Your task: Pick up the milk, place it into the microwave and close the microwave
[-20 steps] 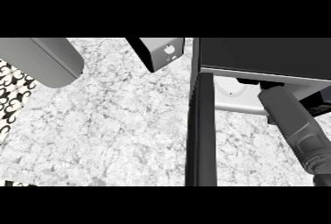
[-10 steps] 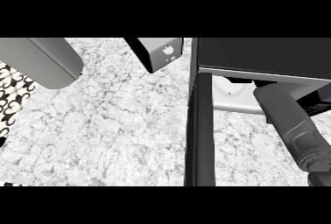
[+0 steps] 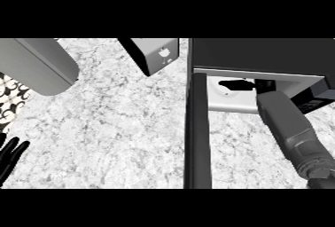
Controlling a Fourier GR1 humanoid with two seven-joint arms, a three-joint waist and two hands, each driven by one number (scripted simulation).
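The microwave (image 3: 262,53) stands at the upper right, its door (image 3: 197,133) swung open and seen edge-on as a dark upright bar. My right forearm reaches into the cavity, and the black right hand (image 3: 237,84) shows just under the top edge of the opening. It lies over a pale rounded shape (image 3: 224,91) on the cavity floor. I cannot make out the milk; the hand and the microwave roof hide that spot. My left hand (image 3: 9,156) rests open at the lower left edge, fingers up.
A grey box (image 3: 154,54) stands on the marble counter (image 3: 118,133) just left of the microwave. A large grey rounded body (image 3: 36,64) fills the upper left. Below it, a black-and-white patterned thing (image 3: 9,102) lies at the left edge.
The right hand has drawn back a little toward the microwave's opening, so more of it shows. The left hand has risen into view at the lower left.
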